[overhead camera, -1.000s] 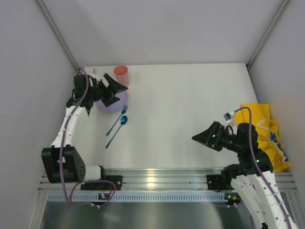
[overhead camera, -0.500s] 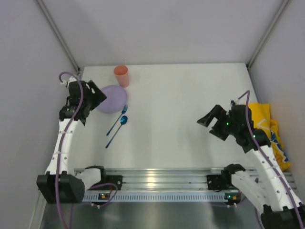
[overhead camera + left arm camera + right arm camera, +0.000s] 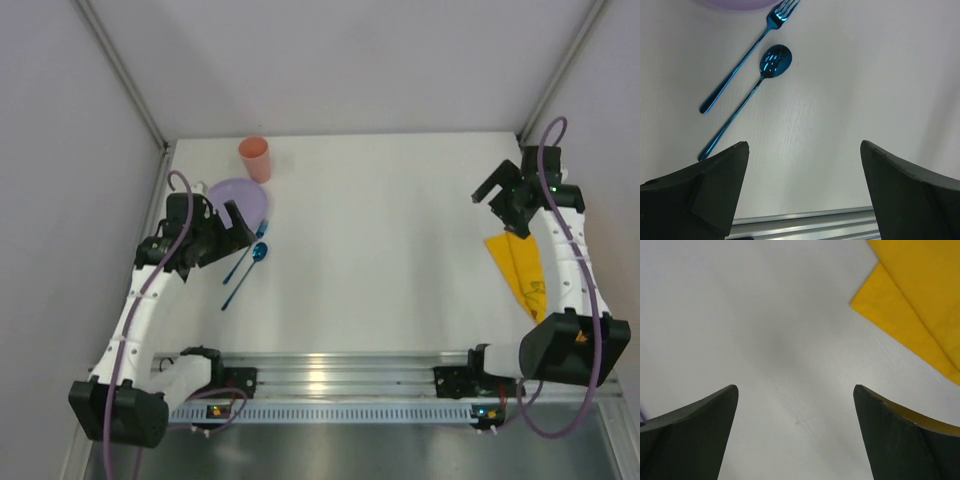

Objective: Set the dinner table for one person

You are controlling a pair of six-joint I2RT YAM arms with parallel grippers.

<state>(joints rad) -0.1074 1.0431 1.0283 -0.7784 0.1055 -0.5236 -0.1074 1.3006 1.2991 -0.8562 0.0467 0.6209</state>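
Blue fork (image 3: 740, 63) & spoon (image 3: 740, 108), lilac plate (image 3: 250, 195), salmon cup (image 3: 254, 158), yel cloth (image 3: 522, 268), wht table (image 3: 380, 230)

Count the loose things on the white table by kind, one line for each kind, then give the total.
pink cup: 1
purple plate: 1
blue fork: 1
blue spoon: 1
yellow cloth: 1
Total: 5
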